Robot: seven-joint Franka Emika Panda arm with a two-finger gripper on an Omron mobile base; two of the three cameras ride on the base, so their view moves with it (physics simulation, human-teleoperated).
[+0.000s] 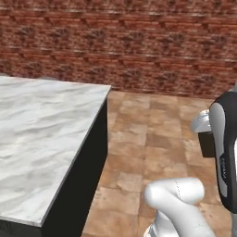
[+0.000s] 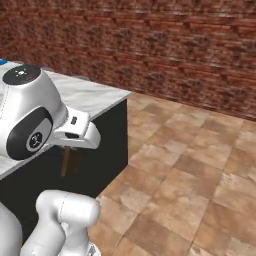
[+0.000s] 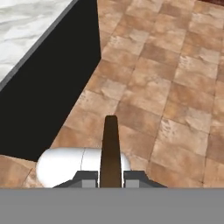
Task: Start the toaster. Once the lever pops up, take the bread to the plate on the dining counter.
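Observation:
My gripper (image 3: 110, 178) is shut on the bread (image 3: 110, 146), a thin dark-brown slice seen edge-on between the two finger tips. In the right base view the bread (image 2: 70, 161) hangs below the hand, beside the black side of the dining counter (image 2: 95, 97). The gripper (image 1: 208, 141) sits over the tiled floor, to the right of the dining counter (image 1: 41, 139). That counter is a white marble slab with grey veins and black sides (image 3: 48, 87). A sliver of the bright blue plate (image 2: 2, 62) shows on the counter at the far left edge. The toaster is out of view.
Brown tiled floor (image 1: 152, 139) runs from the counter's black side to a red brick wall (image 1: 120, 41) at the back. The counter's corner (image 2: 127, 95) juts toward the floor. My own white arm rises in the foreground of both base views.

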